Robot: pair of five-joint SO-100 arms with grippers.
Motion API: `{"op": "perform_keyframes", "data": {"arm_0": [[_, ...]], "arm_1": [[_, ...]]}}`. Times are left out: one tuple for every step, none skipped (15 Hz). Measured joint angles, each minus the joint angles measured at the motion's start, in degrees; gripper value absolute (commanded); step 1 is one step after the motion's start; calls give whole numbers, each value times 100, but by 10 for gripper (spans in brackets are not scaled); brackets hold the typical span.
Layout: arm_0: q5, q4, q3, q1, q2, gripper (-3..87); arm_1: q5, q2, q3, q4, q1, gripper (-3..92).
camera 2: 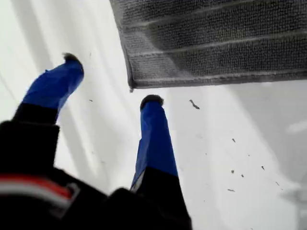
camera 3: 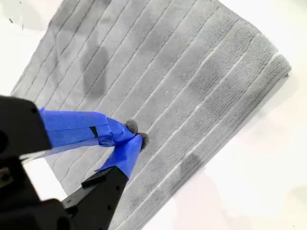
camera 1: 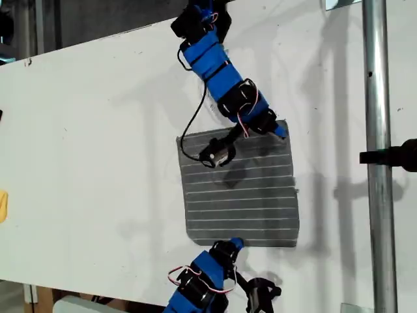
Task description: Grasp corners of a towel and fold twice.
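Observation:
The dark grey towel (camera 1: 244, 195) with thin white stripes lies flat on the white table (camera 1: 98, 163). My second gripper (camera 1: 280, 130) comes in from the top of the exterior view and hovers by the towel's far corner on that view's right. In its wrist view the gripper (camera 3: 136, 136) is shut, fingertips together just over the striped towel (camera 3: 192, 72); I see no fabric lifted. My first gripper (camera 1: 235, 245) sits at the towel's near edge. It stands open (camera 2: 111, 80) over bare table, with a towel corner (camera 2: 131, 87) just ahead of its fingertips.
A metal pole (camera 1: 378, 163) with a black clamp (camera 1: 397, 155) runs down the exterior view's right. A black cable (camera 1: 192, 124) loops from the second arm onto the towel. A yellow object (camera 1: 3, 205) shows at that view's left edge. The table's near edge is close behind the first arm.

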State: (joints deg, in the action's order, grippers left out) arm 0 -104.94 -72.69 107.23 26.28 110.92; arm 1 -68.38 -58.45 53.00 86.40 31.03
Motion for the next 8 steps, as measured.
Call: {"op": "perform_keyframes", "data": {"arm_0": [[0, 9, 0, 0, -44, -29], [-18, 9, 0, 0, -88, -29], [-44, 18, 0, 0, -149, -29], [-53, 44, 0, 0, -149, -29], [-53, 44, 0, 0, -167, -29], [-53, 44, 0, 0, -185, -29], [-88, 44, 0, 0, -185, -29], [-105, 44, 0, 35, -185, -29]], "arm_1": [[18, 202, -9, -53, 0, 318], [35, 369, -35, -88, 0, 319], [35, 527, -35, -88, 0, 316], [35, 721, -35, -114, 0, 314], [35, 914, -35, -149, -9, 303], [35, 1107, -35, -185, -18, 255], [35, 1310, -44, -229, -18, 146], [44, 1406, -123, -299, -53, 42]]}}
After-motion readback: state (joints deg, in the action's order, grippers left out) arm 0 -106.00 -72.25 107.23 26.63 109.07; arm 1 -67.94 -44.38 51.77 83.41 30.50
